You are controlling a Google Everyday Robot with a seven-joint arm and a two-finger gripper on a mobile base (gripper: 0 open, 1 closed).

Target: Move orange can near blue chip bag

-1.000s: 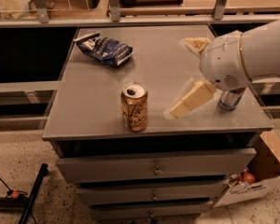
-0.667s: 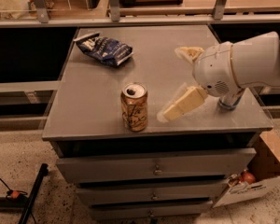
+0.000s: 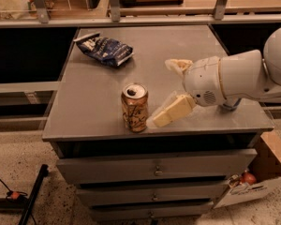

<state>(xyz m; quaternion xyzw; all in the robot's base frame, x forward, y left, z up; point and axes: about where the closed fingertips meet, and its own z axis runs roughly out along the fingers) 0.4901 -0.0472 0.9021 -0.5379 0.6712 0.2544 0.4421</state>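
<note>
here, splayed end effector [image 3: 164, 92] just beside orange can [image 3: 134, 108]; label writing unreadable

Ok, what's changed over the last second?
The gripper has slid left over the table, open, and is now just short of the orange can. Nothing was grasped or released. The can and the blue chip bag stayed put.

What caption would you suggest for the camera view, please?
Open gripper beside the upright orange can near the front edge of the cabinet; blue chip bag lies farther back.
</note>
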